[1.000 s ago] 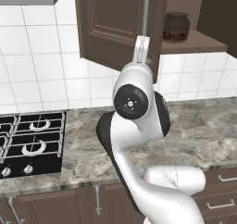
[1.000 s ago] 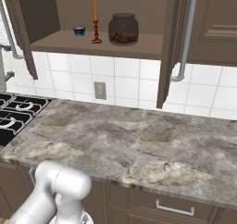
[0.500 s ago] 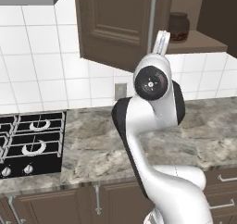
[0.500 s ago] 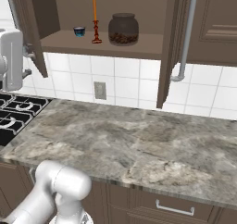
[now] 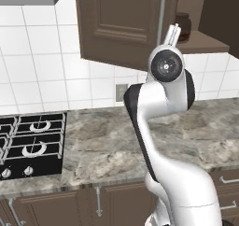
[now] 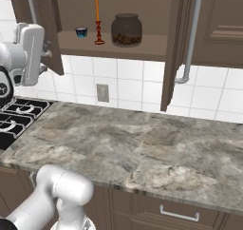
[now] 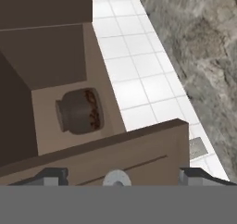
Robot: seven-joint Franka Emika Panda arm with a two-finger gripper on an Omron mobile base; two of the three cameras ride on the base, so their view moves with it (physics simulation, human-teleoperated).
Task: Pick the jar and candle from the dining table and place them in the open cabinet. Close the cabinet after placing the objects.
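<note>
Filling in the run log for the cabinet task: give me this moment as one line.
jar: on cabinet shelf | candle: on shelf, left of jar | doors: open | hand: empty, at left door edge

The cabinet [image 6: 204, 29] is looking like dark matt wood, with a shiny metal bar handle [image 6: 190, 39]. The jar [image 6: 126, 30] is looking like smooth glass, and the surface [image 6: 142, 148] is showing grey veined stone.
</note>
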